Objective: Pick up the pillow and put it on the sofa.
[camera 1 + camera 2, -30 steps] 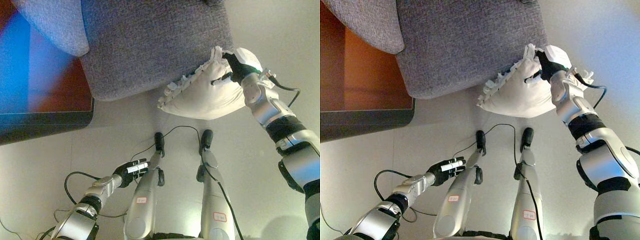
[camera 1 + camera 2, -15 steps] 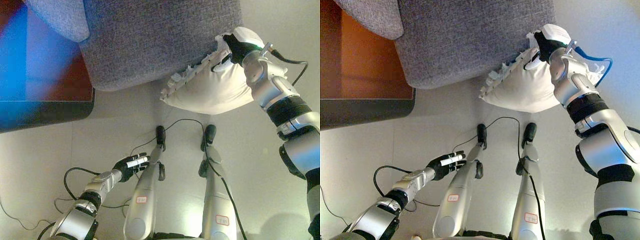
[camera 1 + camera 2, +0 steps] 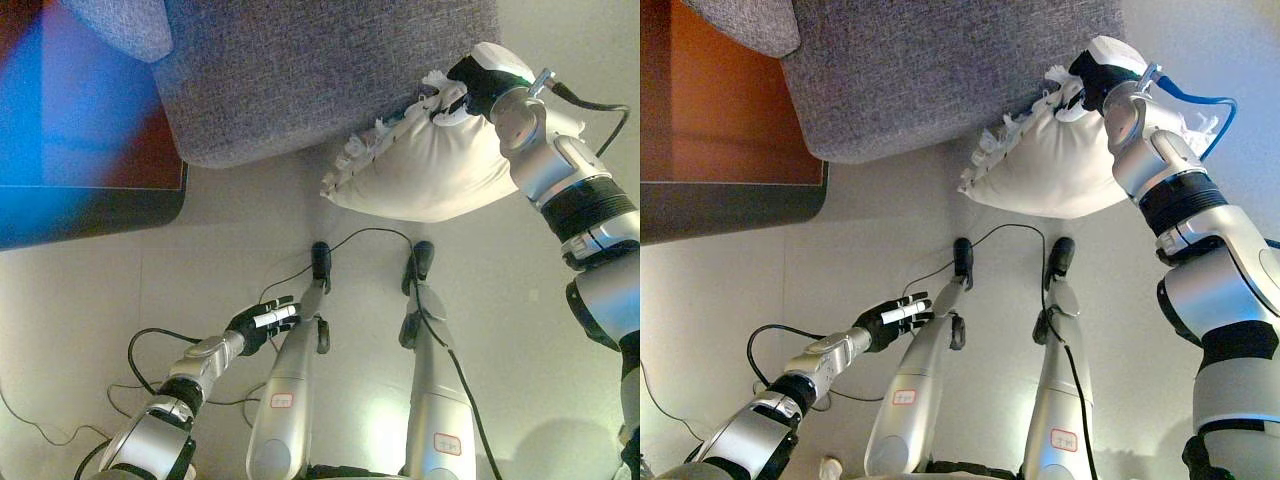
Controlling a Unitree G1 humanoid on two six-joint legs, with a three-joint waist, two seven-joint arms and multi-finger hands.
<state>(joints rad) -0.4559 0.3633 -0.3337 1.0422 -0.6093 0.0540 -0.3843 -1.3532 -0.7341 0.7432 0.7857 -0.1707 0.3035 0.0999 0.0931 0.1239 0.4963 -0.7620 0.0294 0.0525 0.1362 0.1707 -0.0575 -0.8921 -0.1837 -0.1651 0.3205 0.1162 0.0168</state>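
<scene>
A white pillow [image 3: 430,170] with a frilled edge leans against the front edge of the grey sofa [image 3: 310,70]. My right hand [image 3: 478,82] is closing on its upper right corner, level with the sofa's edge. The pillow's lower left end rests on the floor. My left hand [image 3: 262,320] hovers low at the lower left, its fingers straight and holding nothing.
A dark-framed brown table [image 3: 730,130] stands left of the sofa. A grey cushion [image 3: 750,25] lies on the sofa's left end. Pale floor [image 3: 120,270] spreads between the table and me.
My right hand has moved a little at the pillow and begun to close on it. The left hand has stayed low with little movement.
</scene>
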